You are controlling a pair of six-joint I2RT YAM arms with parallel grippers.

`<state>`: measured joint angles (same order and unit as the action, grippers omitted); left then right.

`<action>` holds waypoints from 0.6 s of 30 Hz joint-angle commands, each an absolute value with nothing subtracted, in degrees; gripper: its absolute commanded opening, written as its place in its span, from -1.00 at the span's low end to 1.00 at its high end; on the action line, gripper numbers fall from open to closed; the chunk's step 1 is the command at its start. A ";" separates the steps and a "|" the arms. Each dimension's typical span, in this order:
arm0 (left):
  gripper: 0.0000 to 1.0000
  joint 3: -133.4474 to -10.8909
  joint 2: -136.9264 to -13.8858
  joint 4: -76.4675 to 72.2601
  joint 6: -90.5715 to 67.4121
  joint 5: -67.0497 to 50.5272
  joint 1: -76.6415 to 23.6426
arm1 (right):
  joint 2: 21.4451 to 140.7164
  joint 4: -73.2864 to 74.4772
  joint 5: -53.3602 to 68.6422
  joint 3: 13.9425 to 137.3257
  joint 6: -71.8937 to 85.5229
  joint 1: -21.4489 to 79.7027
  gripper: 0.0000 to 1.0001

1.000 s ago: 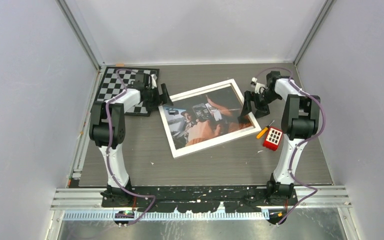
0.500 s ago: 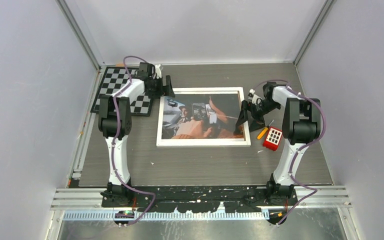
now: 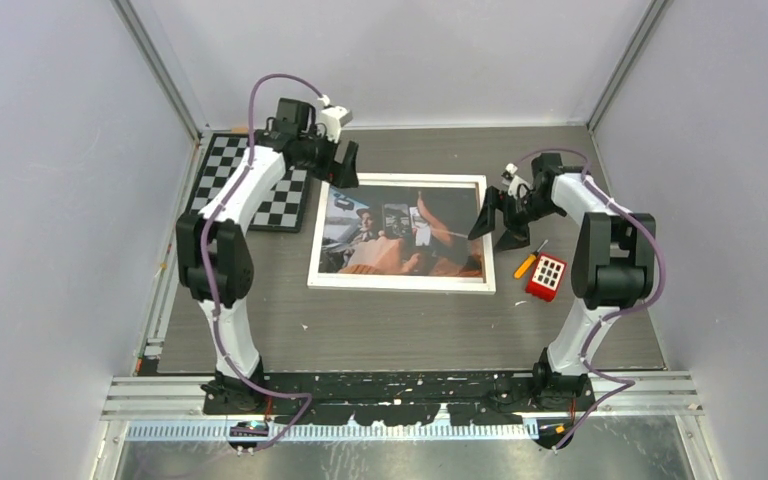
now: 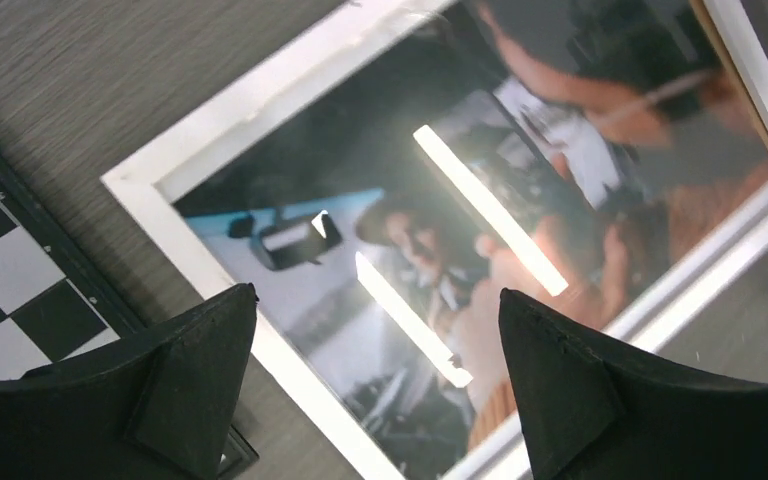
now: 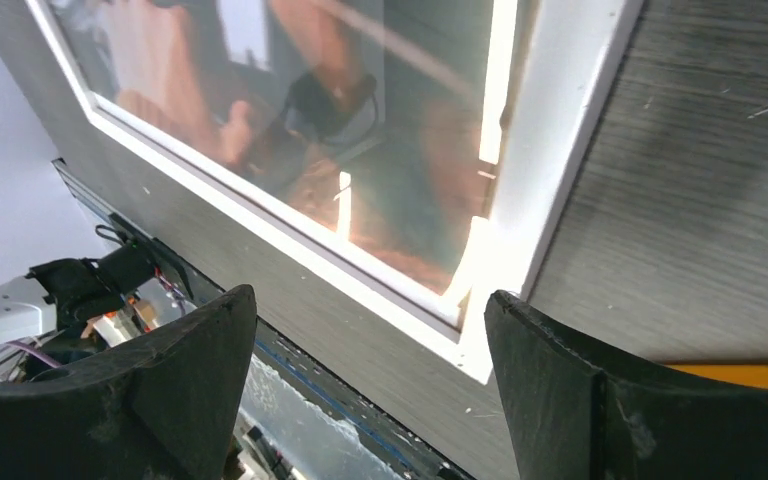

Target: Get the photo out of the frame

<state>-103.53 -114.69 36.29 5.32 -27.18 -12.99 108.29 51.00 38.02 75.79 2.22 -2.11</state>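
Observation:
The frame [image 3: 400, 284] lies flat and face up in the middle of the table, white border showing. The photo [image 3: 400, 232], a colour print of people in a car, sits inside it behind reflecting glass. My left gripper [image 3: 345, 166] hovers open above the frame's far left corner. In the left wrist view the gripper [image 4: 377, 292] has nothing between its fingers, with the photo [image 4: 460, 200] and the frame's border [image 4: 260, 100] below. My right gripper [image 3: 495, 218] hangs open over the frame's right edge. In the right wrist view the gripper [image 5: 370, 292] is empty above the frame's near right corner [image 5: 560, 150] and the photo [image 5: 310, 120].
A black-and-white checkerboard [image 3: 250, 185] lies at the far left, just left of the frame. An orange-handled screwdriver [image 3: 525, 265] and a red block with white squares [image 3: 547, 275] lie just right of the frame. The screwdriver [image 5: 750, 375] shows beside my right finger.
The frame has turned from a tilt to lie square with the table. Both grippers have lifted off its edges, the left toward the far left corner, the right above the right edge.

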 commanded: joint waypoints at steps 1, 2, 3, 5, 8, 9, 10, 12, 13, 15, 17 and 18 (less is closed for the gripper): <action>0.83 -98.32 -106.03 44.92 19.71 -29.28 -19.44 | 100.61 47.95 40.23 74.29 5.19 -2.97 0.77; 0.83 -97.14 -104.78 46.44 21.33 -28.49 -21.54 | 99.81 47.72 40.41 73.84 5.70 -3.25 0.76; 0.82 -95.88 -104.01 47.05 22.40 -27.31 -23.57 | 98.85 47.56 40.50 73.41 6.12 -3.71 0.77; 0.79 -92.34 -102.53 46.91 23.93 -24.66 -28.21 | 97.72 47.27 40.59 72.35 6.57 -4.69 0.77; 0.77 -88.95 -101.33 46.61 26.38 -22.34 -35.31 | 96.43 46.74 40.67 71.03 7.00 -5.87 0.77; 0.75 -88.11 -101.27 46.46 26.93 -21.81 -37.45 | 96.15 46.61 40.61 70.56 7.15 -6.26 0.78; 0.73 -87.54 -101.36 46.15 27.12 -21.29 -39.41 | 95.95 46.40 40.69 70.17 7.30 -6.57 0.78; 0.69 -86.75 -102.01 45.45 27.44 -20.16 -42.78 | 95.73 46.04 40.83 69.53 7.69 -7.37 0.78; 0.67 -86.67 -102.58 44.98 27.49 -19.47 -44.26 | 95.74 45.61 40.97 69.21 8.06 -7.83 0.77; 0.62 -86.70 -103.87 43.92 27.99 -17.63 -47.39 | 95.78 44.64 41.27 68.58 9.39 -8.95 0.78; 0.57 -86.96 -105.55 42.60 28.75 -15.30 -50.23 | 95.78 43.34 41.50 68.08 10.62 -10.16 0.78; 0.54 -87.06 -106.89 41.89 29.05 -14.10 -51.53 | 95.72 42.66 41.61 67.77 11.21 -10.73 0.78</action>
